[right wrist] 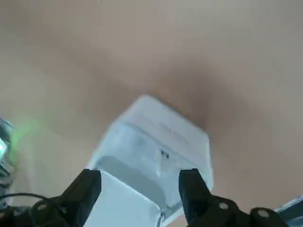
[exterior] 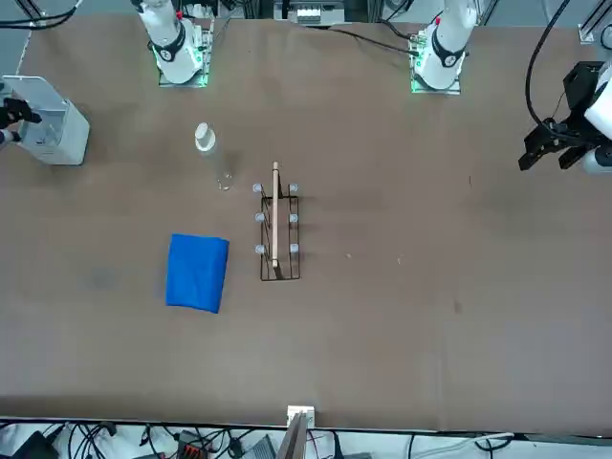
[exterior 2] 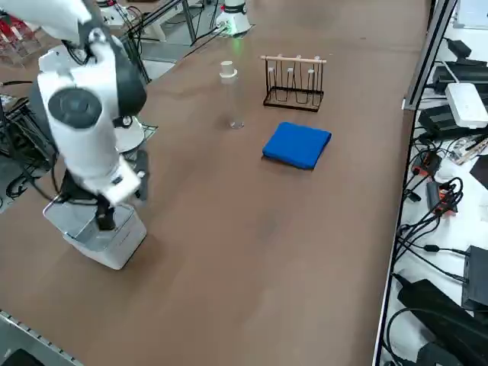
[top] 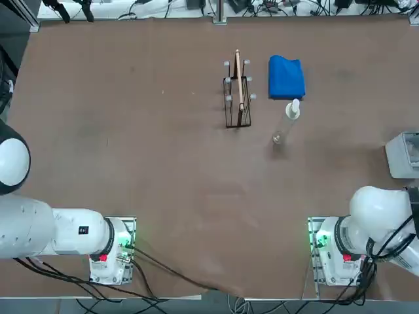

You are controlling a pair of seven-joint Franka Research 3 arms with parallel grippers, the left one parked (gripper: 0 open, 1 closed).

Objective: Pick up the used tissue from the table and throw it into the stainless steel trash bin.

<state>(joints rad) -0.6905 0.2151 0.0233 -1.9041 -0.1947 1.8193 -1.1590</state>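
Gripper: the right gripper (right wrist: 140, 176) hangs pointing down right over the bin (right wrist: 161, 137), close above its rim.
Fingers: spread wide apart; the two dark fingers (right wrist: 87, 187) have nothing between them, and the wrist view shows only the bin through the gap.
Bin: a light grey box directly under the gripper (exterior 2: 103, 217), standing on the table (top: 131, 144) at its edge by the right arm's side. In the top view only part of the bin (top: 402, 154) shows at the picture's border. In the front view the gripper (exterior: 8, 115) sits at the bin's (exterior: 48, 129) outer side.
Tissue: I cannot tell where it is. No view lets me make it out, neither in the gripper nor on the table, and the inside of the bin is too blurred to read.
Bottle: a clear bottle (exterior 2: 231, 95) with a white cap stands well away from the gripper, further out across the table.
Cloth: a folded blue cloth (exterior 2: 297, 145) lies beyond the bottle as seen from the gripper, apart from it.
Rack: a thin wire rack (exterior 2: 293, 80) stands just beside the cloth, farther from the gripper than the bottle (top: 288, 118).
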